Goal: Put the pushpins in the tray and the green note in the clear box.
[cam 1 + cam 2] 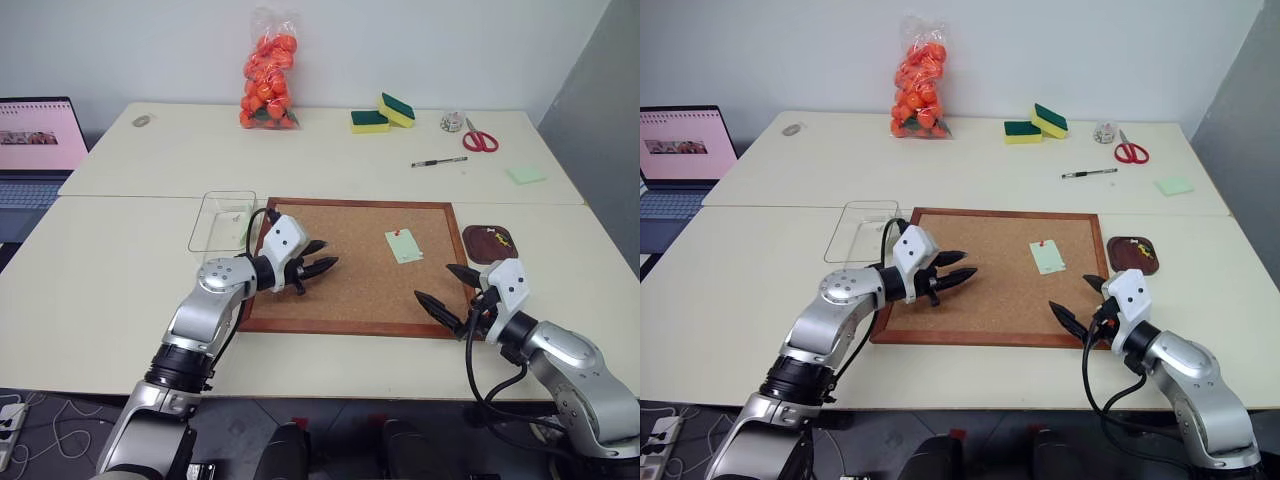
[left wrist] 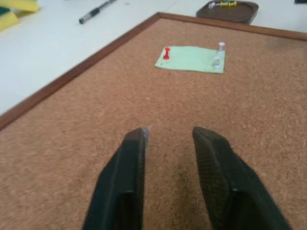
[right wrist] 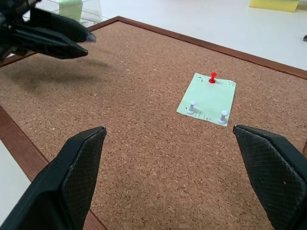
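Observation:
The green note [image 1: 404,246] lies on the cork board [image 1: 350,295], held by a red pushpin [image 3: 212,76] and two pale pushpins [image 3: 192,106]. My left gripper [image 1: 330,253] hovers over the board's left part, pointing toward the note; its fingers [image 2: 129,163] stand a narrow gap apart with nothing between them. My right gripper [image 1: 434,282] is wide open at the board's near right corner, just short of the note. The dark brown tray [image 1: 480,252] sits right of the board with yellow pushpins [image 1: 503,239] in it. The clear box [image 1: 205,228] stands at the board's far left corner.
At the back of the table are a bag of orange balls [image 1: 270,70], two sponges [image 1: 383,113], red scissors [image 1: 480,140], a pen [image 1: 438,161] and another green note [image 1: 525,175]. A laptop [image 1: 35,140] stands at far left.

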Tool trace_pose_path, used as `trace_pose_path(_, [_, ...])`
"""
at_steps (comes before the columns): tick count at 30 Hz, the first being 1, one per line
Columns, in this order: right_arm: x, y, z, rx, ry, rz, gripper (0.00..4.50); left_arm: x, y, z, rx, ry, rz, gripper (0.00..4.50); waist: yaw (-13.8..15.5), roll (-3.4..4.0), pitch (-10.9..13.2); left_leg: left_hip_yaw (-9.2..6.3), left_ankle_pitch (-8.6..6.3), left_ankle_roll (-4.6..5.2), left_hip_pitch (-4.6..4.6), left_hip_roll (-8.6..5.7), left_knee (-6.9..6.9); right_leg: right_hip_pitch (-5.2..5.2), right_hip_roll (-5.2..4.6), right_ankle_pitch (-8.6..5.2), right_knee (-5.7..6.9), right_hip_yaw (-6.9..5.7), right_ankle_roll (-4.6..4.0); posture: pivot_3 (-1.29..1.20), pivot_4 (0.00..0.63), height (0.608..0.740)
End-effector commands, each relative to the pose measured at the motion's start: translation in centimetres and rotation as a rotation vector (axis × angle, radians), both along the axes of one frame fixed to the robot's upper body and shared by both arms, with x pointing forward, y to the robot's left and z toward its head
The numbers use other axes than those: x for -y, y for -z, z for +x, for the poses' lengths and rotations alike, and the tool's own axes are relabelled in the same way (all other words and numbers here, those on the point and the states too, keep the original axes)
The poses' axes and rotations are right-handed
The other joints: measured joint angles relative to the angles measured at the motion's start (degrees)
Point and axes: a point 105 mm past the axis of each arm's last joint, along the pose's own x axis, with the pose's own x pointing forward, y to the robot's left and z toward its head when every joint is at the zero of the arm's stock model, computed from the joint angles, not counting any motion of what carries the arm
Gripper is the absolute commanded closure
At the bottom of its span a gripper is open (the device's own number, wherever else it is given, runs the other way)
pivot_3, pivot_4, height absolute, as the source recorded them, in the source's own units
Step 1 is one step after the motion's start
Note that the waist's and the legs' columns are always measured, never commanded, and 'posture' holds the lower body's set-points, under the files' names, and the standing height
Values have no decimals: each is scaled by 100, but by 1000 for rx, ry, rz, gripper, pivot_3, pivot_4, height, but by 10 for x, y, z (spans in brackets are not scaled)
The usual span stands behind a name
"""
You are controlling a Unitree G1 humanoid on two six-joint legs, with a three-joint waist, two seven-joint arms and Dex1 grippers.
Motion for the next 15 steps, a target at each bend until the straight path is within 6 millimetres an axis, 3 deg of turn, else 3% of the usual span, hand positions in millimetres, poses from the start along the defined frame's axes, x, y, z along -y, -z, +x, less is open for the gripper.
trace_pose_path(1, [-3,-14,-2,56,-3,-18,0,6,0,6,26,17,7,3815,1,0,0,0,0,0,0,0,0,0,0,0,0,0,0,0,150,740])
trace_pose_path(5, [-8,-16,2,62,-9,-20,0,7,10,10,-3,10,17,4471,1,0,0,0,0,0,0,-1,2,1,0,0,0,0,0,0,150,740])
trace_pose_path(10, [-13,-24,22,85,25,14,0,9,26,6,-53,39,43,4471,-7,0,0,0,0,0,2,0,2,1,1,0,3,0,0,0,150,740])
trace_pose_path(15, [-15,-34,57,74,102,60,0,8,29,5,-60,39,49,4471,-3,0,0,-1,0,0,1,-1,3,2,-1,0,2,-1,0,0,150,740])
